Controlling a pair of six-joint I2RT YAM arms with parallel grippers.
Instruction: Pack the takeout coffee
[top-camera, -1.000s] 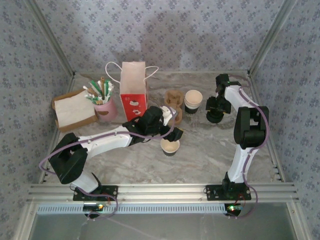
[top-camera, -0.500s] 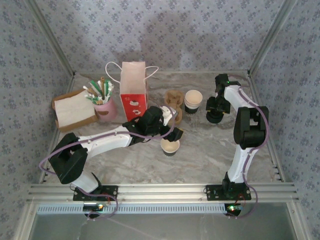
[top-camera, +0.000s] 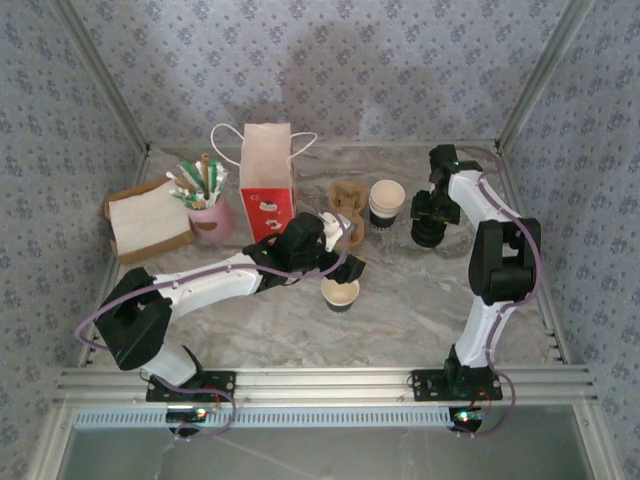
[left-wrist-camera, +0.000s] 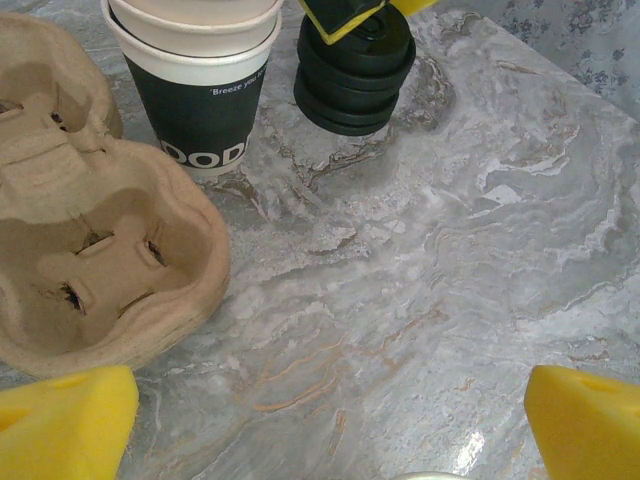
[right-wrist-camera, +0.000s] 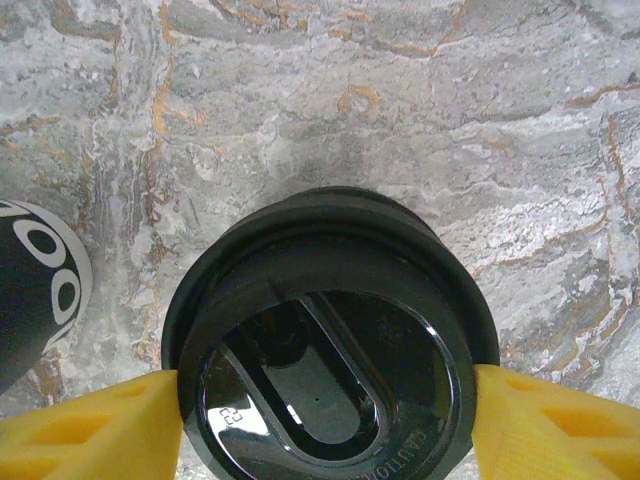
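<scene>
The small black paper cup stands open at the table's middle; its pale rim just shows at the bottom edge of the left wrist view. My left gripper hangs open just behind and above the cup, with nothing between its yellow fingers. A stack of round black lids stands at the back right. My right gripper is over the stack, its yellow pads pressed on both sides of the top black lid.
The tall red paper bag stands at the back centre. The brown cup carrier and stacked cups with black sleeves sit between bag and lids. A pink cup of straws and a napkin box are at left.
The right gripper's fingers have drawn in a little onto the top lid and the right arm has shifted slightly. The left arm and the cup have not moved.
</scene>
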